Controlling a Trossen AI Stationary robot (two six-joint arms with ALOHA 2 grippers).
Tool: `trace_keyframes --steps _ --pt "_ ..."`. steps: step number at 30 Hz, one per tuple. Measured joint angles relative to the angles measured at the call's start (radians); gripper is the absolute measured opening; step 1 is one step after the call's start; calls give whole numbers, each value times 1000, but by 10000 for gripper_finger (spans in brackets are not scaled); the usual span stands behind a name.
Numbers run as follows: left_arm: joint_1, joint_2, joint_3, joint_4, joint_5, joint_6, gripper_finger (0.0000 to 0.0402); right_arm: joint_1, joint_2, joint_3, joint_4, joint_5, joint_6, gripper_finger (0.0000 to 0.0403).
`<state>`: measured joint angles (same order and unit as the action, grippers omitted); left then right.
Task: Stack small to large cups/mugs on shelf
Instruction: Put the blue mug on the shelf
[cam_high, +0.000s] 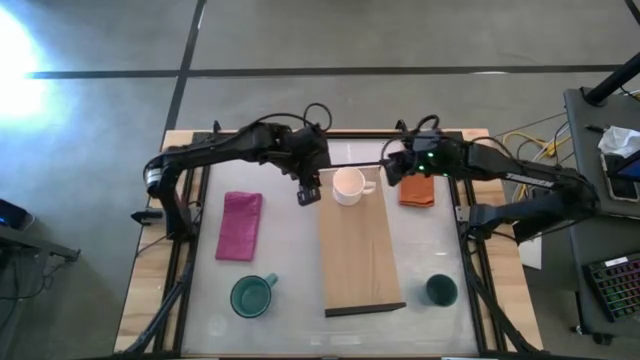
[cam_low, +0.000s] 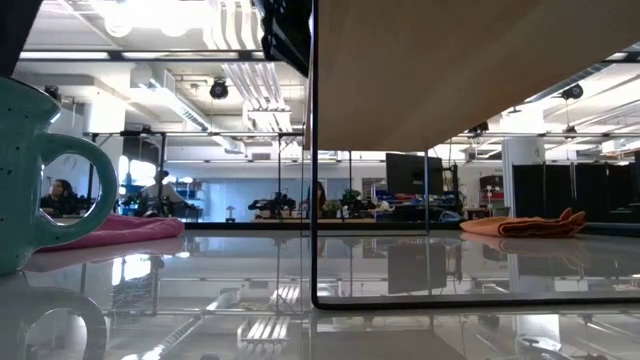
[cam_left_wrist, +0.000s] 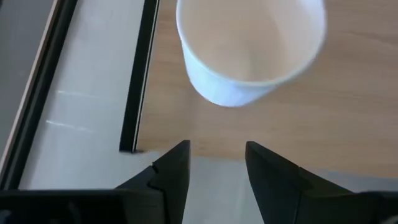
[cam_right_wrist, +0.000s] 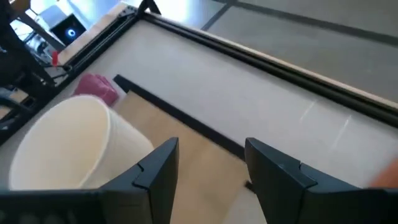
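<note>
Clearly both claws stand open and empty: left gripper (cam_high: 309, 193) just beside the white mug (cam_high: 349, 186), right gripper (cam_high: 392, 168) near its handle. That mug sits at the shelf's (cam_high: 360, 262) far end; a careless retreat could nudge it off.

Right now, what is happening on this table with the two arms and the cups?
The white mug stands on the far end of the wooden shelf. Both arms are close to it: the left gripper on one side and the right gripper on the other, each with jaws open and holding nothing. The teal mug and the dark green cup wait on the table, on either side of the shelf's near end.
</note>
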<state>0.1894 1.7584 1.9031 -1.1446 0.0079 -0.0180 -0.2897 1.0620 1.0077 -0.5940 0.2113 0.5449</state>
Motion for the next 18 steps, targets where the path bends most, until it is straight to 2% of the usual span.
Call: trace_keyframes --steps 5,11,18 --pt "-17 -75 -62 -2 -3 -30 141 2 -112 0 -201 -1 40 178" --pt "-38 -183 -254 88 -4 -124 141 46 -224 0 -509 -13 176 178" --pt "-88 -331 -469 145 13 -297 141 168 -272 0 -619 -34 329 178"
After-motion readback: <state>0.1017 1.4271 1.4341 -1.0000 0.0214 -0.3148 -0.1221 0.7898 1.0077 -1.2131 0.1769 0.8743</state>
